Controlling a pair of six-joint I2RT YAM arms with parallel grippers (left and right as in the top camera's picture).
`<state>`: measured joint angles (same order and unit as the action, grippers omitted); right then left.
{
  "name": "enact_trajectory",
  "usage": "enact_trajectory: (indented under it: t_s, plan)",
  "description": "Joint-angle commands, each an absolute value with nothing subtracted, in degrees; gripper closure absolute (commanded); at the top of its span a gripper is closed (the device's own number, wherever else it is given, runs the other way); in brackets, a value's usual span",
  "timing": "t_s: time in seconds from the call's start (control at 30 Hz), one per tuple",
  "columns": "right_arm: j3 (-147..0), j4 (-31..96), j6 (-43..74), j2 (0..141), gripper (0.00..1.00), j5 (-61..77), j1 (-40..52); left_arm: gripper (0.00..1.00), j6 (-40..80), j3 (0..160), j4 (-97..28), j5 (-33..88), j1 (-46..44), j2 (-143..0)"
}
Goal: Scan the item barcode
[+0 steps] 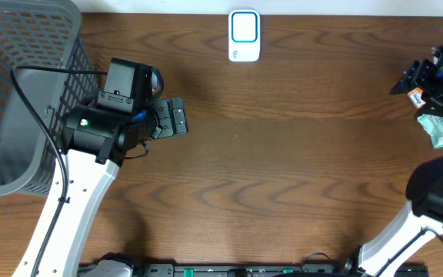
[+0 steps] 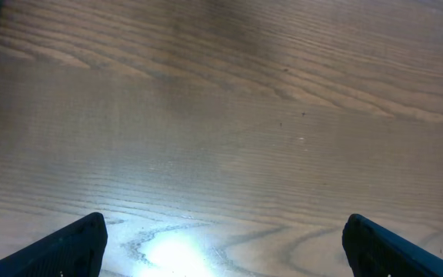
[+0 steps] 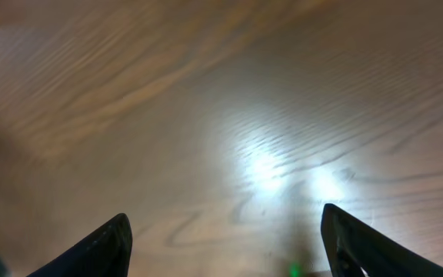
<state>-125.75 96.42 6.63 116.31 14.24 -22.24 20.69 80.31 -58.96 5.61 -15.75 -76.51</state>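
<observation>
**Overhead.** The table (image 1: 283, 161) is bare wood across its middle. The scanner (image 1: 244, 35), white with a blue-edged window, lies flat at the far edge, about centre. A grey basket (image 1: 21, 92) fills the far left corner. The left hand (image 1: 175, 117) is over the table left of centre, near the basket, with nothing in it.

The right hand (image 1: 420, 80) is at the right edge, high over a small heap of packets (image 1: 437, 129). One packet is pale green and crumpled, one is white with orange, and something purple is cut off by the frame. These are the things to scan, and they lie well apart from the scanner. The hand touches none of them.

**Left wrist.** The fingers (image 2: 75, 250) sit in the lower corners, wide apart. Only wood grain and lamp glare show between them, so the hand is wide and empty.

**Right wrist.** The picture is blurred. The fingers (image 3: 106, 254) are spread wide with bare table between them and no packet in sight, so this hand holds nothing.

**Judgement.** The task looks to be at its start, with no packet picked yet.

**Risks.**
- The packets lie touching, so a closing hand may pinch two at once or nudge one off the table edge.
- Crumpled film could slip out during the long carry to the scanner.
- No barcode is visible, so a packet may reach the window wrong side up and fail to read.
- The wrist camera shows no packet now, so aiming from it is blind.
</observation>
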Motion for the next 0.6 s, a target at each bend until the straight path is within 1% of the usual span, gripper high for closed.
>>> enact_trajectory:
  t_s: [0.0,0.1,0.17,0.2,0.4,0.57]
  plan:
    - [-124.25,97.25,0.32,106.69,0.23,17.65,-19.90,0.02,19.73,80.47,-59.11,4.84,-15.44,-76.84]
    - [-119.70,97.14,0.08,99.26,0.19,17.50,-18.17,0.02,19.73,80.47,-59.11,4.86,-15.44,-76.84]
    - [-114.83,96.44,0.10,93.41,0.08,17.50,-17.04,0.02,19.73,80.47,-59.11,4.86,-15.44,-76.84]
    - [-111.96,95.74,0.12,90.39,0.01,17.50,-16.45,0.02,19.73,80.47,-59.11,4.86,-15.44,-76.84]
    - [-92.97,91.13,0.43,72.18,0.01,20.36,-13.21,0.02,19.73,80.47,-59.11,4.84,-15.44,-76.84]
    - [-78.67,91.02,3.60,58.67,0.01,24.21,-12.32,0.02,19.73,80.47,-59.11,4.86,-15.44,-76.84]
